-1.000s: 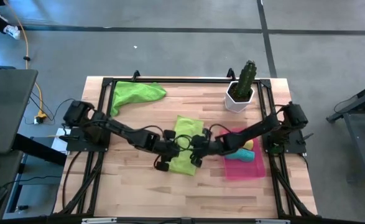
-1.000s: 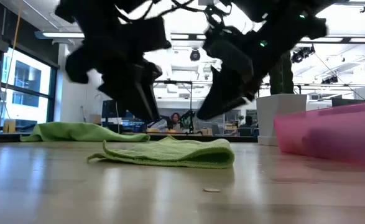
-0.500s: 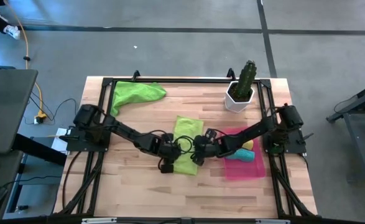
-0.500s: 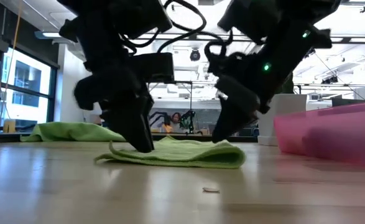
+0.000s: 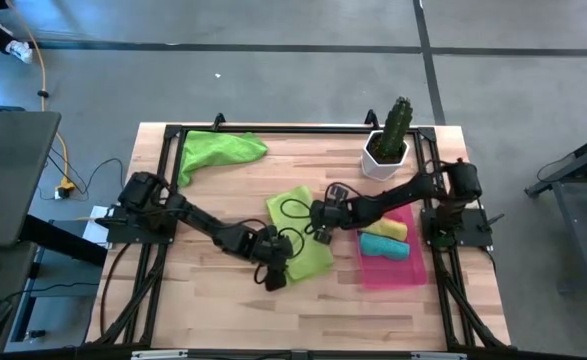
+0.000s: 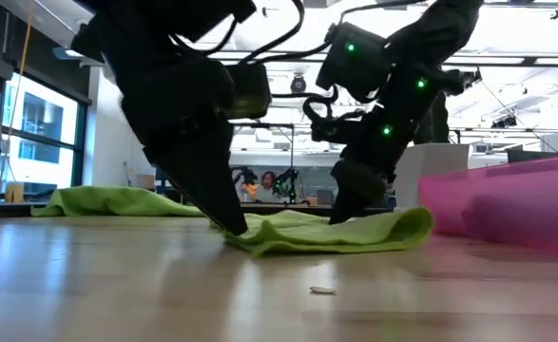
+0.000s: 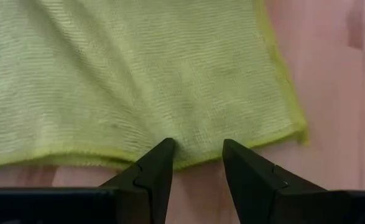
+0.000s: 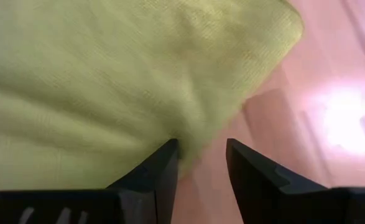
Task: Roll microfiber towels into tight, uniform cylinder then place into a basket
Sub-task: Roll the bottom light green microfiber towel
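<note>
I have both hands down on the lime green towel (image 5: 299, 232) lying flat mid-worktop: the left hand (image 5: 274, 273) at its near edge, the right hand (image 5: 322, 222) at its right edge, each with fingers slightly parted and the cloth's hem at the tips; I cannot tell whether either has pinched it. No roll has started on this one, I judge. The basket (image 5: 410, 271) sits just right of it and already holds a yellow roll (image 5: 386, 229) and a teal roll (image 5: 384, 246). A second lime green towel (image 5: 218, 150) lies crumpled at the far left, untouched, so two towels remain
</note>
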Motion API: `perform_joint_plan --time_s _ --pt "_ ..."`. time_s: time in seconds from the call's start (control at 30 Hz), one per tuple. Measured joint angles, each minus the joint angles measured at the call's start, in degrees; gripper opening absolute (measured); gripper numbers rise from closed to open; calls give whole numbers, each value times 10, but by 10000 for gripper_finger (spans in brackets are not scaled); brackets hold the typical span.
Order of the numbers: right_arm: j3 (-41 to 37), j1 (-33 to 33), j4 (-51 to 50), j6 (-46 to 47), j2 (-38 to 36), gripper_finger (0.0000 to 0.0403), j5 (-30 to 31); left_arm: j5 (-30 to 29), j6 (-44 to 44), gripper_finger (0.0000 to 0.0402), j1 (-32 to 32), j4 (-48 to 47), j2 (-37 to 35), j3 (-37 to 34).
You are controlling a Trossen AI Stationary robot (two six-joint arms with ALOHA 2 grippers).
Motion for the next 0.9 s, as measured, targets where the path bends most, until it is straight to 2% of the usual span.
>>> perform_joint_plan --time_s 0.27,0.4,0.53,0.73,0.9 --pt "-1 -2 -85 -74 -83 128 -25 -3 13 131 2 -34 -44 0" --pt "-1 -3 -148 -151 -149 128 -115 -7 37 131 4 -69 -73 0" --pt "-1 -2 -186 -261 -188 128 -222 -11 127 131 2 -75 -78 0" --pt "-1 6 -191 -336 -185 128 -316 -22 236 131 -9 -60 -68 0" --pt "-1 41 -194 -390 -146 128 -308 -24 330 131 -28 -45 -69 0"
